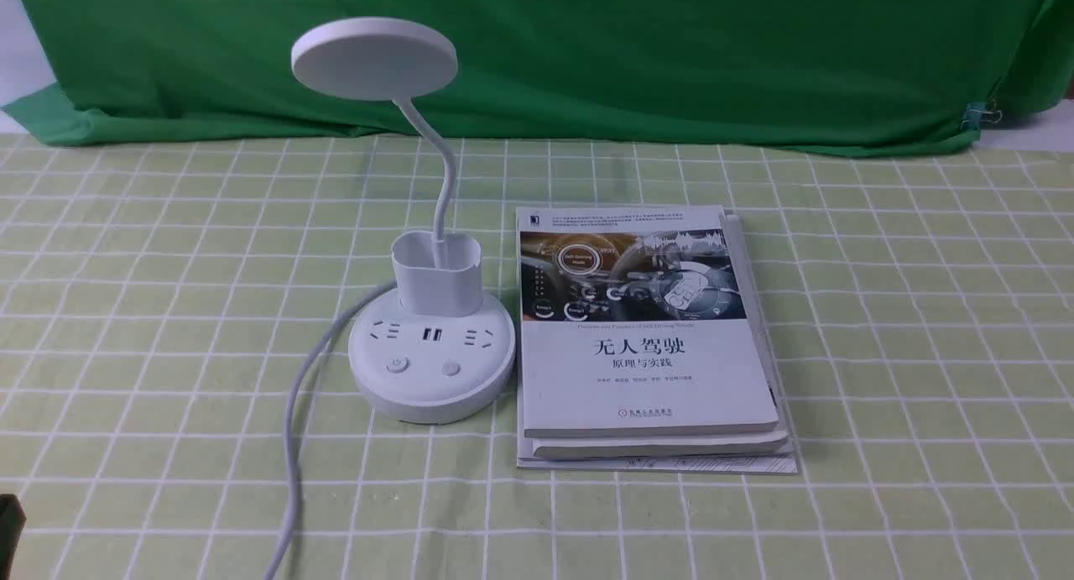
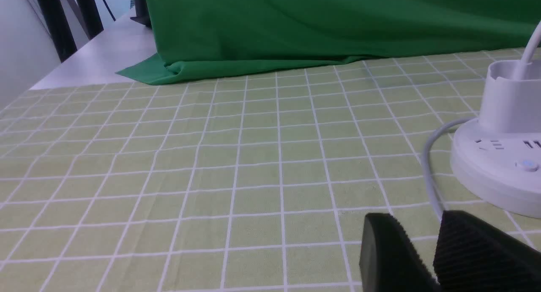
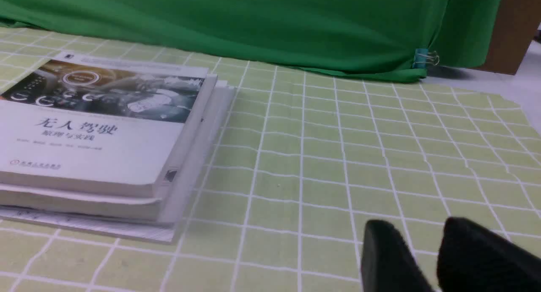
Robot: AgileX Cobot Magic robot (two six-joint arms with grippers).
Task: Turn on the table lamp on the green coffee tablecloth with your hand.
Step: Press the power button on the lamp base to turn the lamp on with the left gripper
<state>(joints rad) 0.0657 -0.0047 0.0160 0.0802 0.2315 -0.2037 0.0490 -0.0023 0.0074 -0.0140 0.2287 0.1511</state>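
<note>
The white table lamp (image 1: pixel 432 370) stands on the green coffee tablecloth (image 1: pixel 168 311), left of centre. Its disc head (image 1: pixel 374 58) looks unlit. Two round buttons (image 1: pixel 397 365) sit on the front of its base, and its cord (image 1: pixel 294 446) runs toward the near edge. In the left wrist view the lamp base (image 2: pixel 498 165) lies ahead of my left gripper (image 2: pixel 414 224), which hangs low over the cloth, empty, jaws part open, close to the cord (image 2: pixel 429 173). My right gripper (image 3: pixel 416 228) is also low over the cloth, empty, jaws part open, right of the books.
A stack of books (image 1: pixel 646 345) lies right beside the lamp base, also seen in the right wrist view (image 3: pixel 101 135). A dark green backdrop (image 1: pixel 587 51) hangs behind, held by a binder clip (image 1: pixel 977 114). A dark arm part (image 1: pixel 8 521) shows at the lower left edge.
</note>
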